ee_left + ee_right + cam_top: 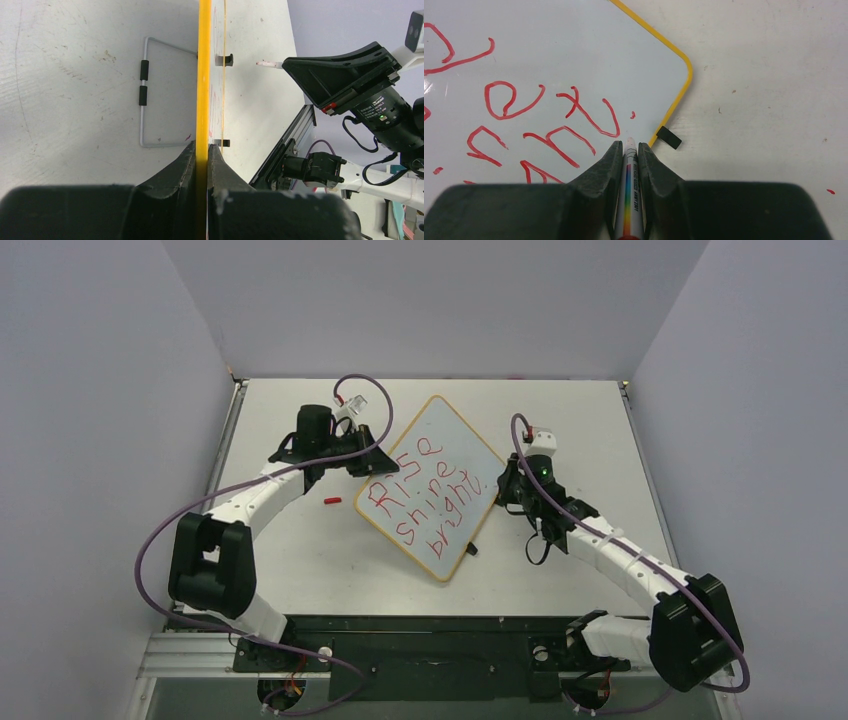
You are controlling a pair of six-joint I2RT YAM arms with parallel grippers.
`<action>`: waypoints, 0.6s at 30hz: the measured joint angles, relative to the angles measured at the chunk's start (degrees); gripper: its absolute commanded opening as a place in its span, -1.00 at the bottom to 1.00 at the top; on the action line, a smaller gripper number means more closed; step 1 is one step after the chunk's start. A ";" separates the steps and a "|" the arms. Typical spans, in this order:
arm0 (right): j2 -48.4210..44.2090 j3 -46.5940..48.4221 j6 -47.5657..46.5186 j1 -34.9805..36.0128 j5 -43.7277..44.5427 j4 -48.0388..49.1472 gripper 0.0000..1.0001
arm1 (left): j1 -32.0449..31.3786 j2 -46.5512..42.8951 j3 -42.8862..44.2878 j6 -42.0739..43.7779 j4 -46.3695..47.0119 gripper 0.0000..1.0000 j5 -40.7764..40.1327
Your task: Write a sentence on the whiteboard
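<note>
Whiteboard sits askew mid-counter, its yellow frame pinched in the left gripper's jaws, while the right gripper's jaws clamp a marker beside the closing dot of "Rise shine bright.", so the writing looks finished and the marker should next lift clear.

Table: off-white top, scuffed and speckled, with a metal rail down the left and right edges. The whiteboard sits on it mid-table, turned diagonal, red writing facing up. A small red piece lies loose on the bare surface just left of the board, not touching. There's a tiny red mark on the surface right of the board.
</note>
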 measured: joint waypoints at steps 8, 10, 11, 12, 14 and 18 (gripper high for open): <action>-2.40 -0.57 0.02 0.00 -0.02 -0.57 -1.00 | 0.90 2.47 0.96 0.07 0.81 -0.90 1.55; -2.95 -0.57 0.00 0.00 -0.02 -0.61 -1.00 | 0.94 2.67 1.05 0.09 0.94 -0.78 1.62; -3.32 -0.57 0.00 0.00 -0.02 -0.63 -1.00 | 0.94 2.73 1.07 0.44 0.92 -0.71 1.14; -3.56 -0.57 0.00 0.00 -0.02 -0.70 -1.00 | 0.94 2.89 1.07 0.98 0.90 -0.67 0.42; -4.22 -0.57 0.00 0.00 0.00 -1.05 -1.00 | 0.94 3.34 1.07 1.75 0.87 -0.57 -1.22; -5.20 -0.68 0.00 0.00 -0.02 -1.46 -1.00 | 1.09 3.69 1.07 2.89 0.68 -0.41 -4.28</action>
